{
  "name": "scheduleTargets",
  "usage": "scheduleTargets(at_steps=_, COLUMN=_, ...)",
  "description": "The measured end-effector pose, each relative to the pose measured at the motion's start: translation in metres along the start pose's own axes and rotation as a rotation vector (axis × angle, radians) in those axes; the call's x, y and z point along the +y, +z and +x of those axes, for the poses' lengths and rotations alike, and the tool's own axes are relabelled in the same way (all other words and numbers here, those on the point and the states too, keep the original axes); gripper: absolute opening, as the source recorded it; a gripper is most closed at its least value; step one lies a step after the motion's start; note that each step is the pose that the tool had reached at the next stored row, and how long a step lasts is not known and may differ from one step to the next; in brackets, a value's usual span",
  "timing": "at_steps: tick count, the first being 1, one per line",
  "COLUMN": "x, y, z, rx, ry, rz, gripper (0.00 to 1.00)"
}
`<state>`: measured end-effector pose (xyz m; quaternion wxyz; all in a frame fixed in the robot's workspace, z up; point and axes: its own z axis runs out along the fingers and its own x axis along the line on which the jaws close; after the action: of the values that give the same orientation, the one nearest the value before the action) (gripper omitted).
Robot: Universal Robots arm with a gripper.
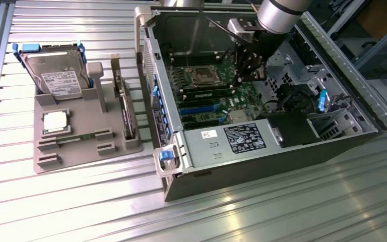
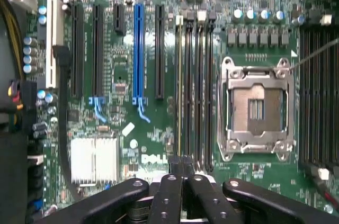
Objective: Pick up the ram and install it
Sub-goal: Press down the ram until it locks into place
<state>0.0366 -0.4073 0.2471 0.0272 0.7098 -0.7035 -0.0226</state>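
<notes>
Ram (image 2: 179, 91) is seen edge-on as a thin yellow-green line standing in one of the four black memory slots (image 2: 200, 91), the one nearest the long black and blue expansion slots (image 2: 139, 49). In the exterior view it appears as a dark strip (image 1: 208, 93) between the CPU socket (image 1: 200, 75) and the blue slots, though whether it is fully seated cannot be told. The end effector (image 2: 183, 175) is held just over the end of those memory slots, its black fingers (image 2: 168, 192) pressed together with nothing pinched between them. Beside the slots, the CPU socket (image 2: 257, 108) is shown empty inside its metal frame. "DELL" (image 2: 153, 159) is printed in white on the green motherboard, next to a finned silver heatsink (image 2: 94, 160). The board is mounted in an open computer case (image 1: 261, 166) laid on the ribbed metal worktop (image 1: 281, 217); the writing on the power supply's labels (image 1: 245, 137) cannot be read. On the exterior view's left, a grey tray (image 1: 79, 161) carries a hard drive (image 1: 59, 75), a silver CPU (image 1: 57, 122), an upright card (image 1: 126, 108) and another thin green stick (image 1: 79, 137).
</notes>
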Motion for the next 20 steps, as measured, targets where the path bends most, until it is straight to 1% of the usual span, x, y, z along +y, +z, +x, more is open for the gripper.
scheduleTargets(at_steps=2, x=-0.0081, y=-0.0029, z=0.000, rx=0.0000, ry=0.000, rz=0.0000, gripper=0.10)
scheduleTargets(at_steps=6, x=-0.0282, y=-0.0108, z=0.000, rx=0.0002, ry=0.000, rz=0.0000, gripper=0.10)
scheduleTargets(at_steps=7, x=-0.0311, y=-0.0143, z=0.000, rx=-0.0001, ry=0.000, rz=0.0000, gripper=0.10)
scheduleTargets(at_steps=8, x=-0.0337, y=-0.0202, z=0.000, rx=-0.0001, ry=0.000, rz=0.0000, gripper=0.10)
scheduleTargets(at_steps=9, x=-0.0346, y=-0.0240, z=0.000, rx=-0.0002, ry=0.000, rz=0.0000, gripper=0.10)
scheduleTargets(at_steps=10, x=-0.0345, y=-0.0322, z=0.001, rx=0.0000, ry=0.000, rz=0.0000, gripper=0.10)
scheduleTargets(at_steps=11, x=-0.0343, y=-0.0360, z=0.001, rx=-0.0003, ry=0.000, rz=0.0000, gripper=0.10)
scheduleTargets(at_steps=20, x=-0.0343, y=-0.0364, z=0.001, rx=-0.0003, ry=0.000, rz=0.0000, gripper=0.10)
